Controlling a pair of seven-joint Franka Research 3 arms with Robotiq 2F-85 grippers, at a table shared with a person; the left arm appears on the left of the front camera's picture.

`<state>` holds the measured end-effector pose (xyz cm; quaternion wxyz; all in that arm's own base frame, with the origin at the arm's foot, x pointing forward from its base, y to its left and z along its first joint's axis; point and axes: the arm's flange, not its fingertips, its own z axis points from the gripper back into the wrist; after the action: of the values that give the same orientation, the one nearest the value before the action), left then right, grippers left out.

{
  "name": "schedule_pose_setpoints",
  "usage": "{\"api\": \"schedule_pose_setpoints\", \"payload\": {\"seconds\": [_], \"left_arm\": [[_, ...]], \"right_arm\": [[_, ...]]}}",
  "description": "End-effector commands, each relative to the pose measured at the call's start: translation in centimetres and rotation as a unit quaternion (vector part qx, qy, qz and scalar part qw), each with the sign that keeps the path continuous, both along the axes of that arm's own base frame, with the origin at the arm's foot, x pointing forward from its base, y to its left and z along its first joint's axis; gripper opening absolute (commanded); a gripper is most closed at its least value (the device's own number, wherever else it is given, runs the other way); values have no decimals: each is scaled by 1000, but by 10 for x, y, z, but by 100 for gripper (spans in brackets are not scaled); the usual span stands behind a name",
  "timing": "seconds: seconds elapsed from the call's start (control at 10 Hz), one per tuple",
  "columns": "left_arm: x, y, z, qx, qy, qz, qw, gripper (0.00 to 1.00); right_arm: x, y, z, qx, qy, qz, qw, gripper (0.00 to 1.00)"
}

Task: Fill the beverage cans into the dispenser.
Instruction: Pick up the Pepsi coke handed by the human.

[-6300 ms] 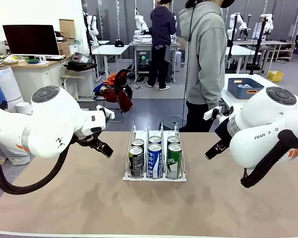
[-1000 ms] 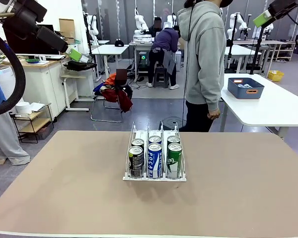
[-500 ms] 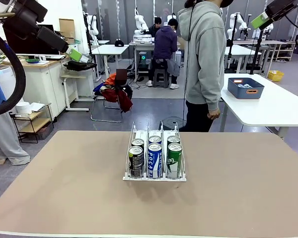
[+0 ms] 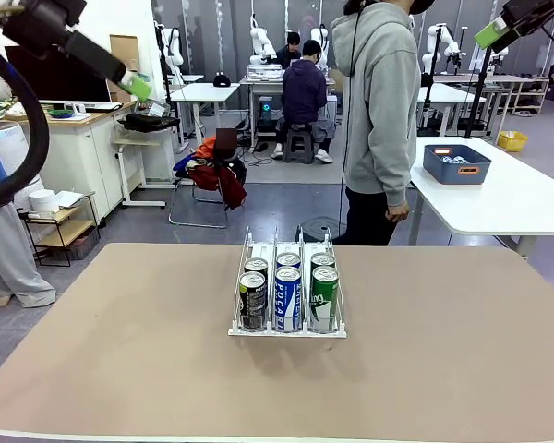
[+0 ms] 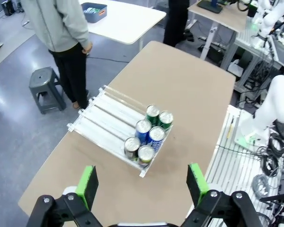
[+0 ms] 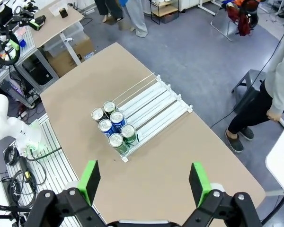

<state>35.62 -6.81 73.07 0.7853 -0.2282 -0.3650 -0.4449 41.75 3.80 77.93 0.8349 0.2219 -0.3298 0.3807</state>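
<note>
This is looking like a robotics lab, an open shared workroom rather than a home or a shop. A brown desk (image 4: 120,369) is standing on a grey floor (image 4: 258,208). A white robot arm (image 5: 270,109) is rising beside the desk's edge, and loose cables (image 5: 274,184) are trailing around its base. White desks (image 4: 508,198) are filling the room behind, one carrying a blue bin (image 4: 455,163). A dark monitor (image 4: 57,74) and a cardboard box (image 4: 125,53) are sitting at the left. A person in a grey hoodie (image 4: 379,111) is standing at the far side, and another person (image 4: 305,92) is sitting on a stool (image 4: 300,145) farther back.
</note>
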Motion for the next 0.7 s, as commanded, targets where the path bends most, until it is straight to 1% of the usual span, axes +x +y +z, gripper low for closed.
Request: {"api": "schedule_pose_setpoints", "payload": {"seconds": [0.0, 0.1, 0.2, 0.3, 0.4, 0.6], "left_arm": [[12, -4, 34, -31, 21, -23, 999, 100], [14, -4, 43, -23, 17, -2, 1000, 100], [14, -4, 51, -25, 8, 1, 1000, 100], [14, -5, 55, -18, -9, 22, 1000, 100], [14, -5, 56, -11, -17, 37, 999, 100], [5, -8, 52, 17, -27, 32, 999, 100]], "right_arm": [[-2, -5, 7, -11, 1, -2, 1000, 100], [-2, -10, 9, -14, -6, -8, 1000, 100], [-1, -14, 11, -16, -11, -9, 1000, 100], [1, -17, 10, -15, -12, -16, 1000, 100], [3, -18, 10, -11, -15, -22, 1000, 100], [6, -17, 11, -6, -19, -28, 999, 100]]}}
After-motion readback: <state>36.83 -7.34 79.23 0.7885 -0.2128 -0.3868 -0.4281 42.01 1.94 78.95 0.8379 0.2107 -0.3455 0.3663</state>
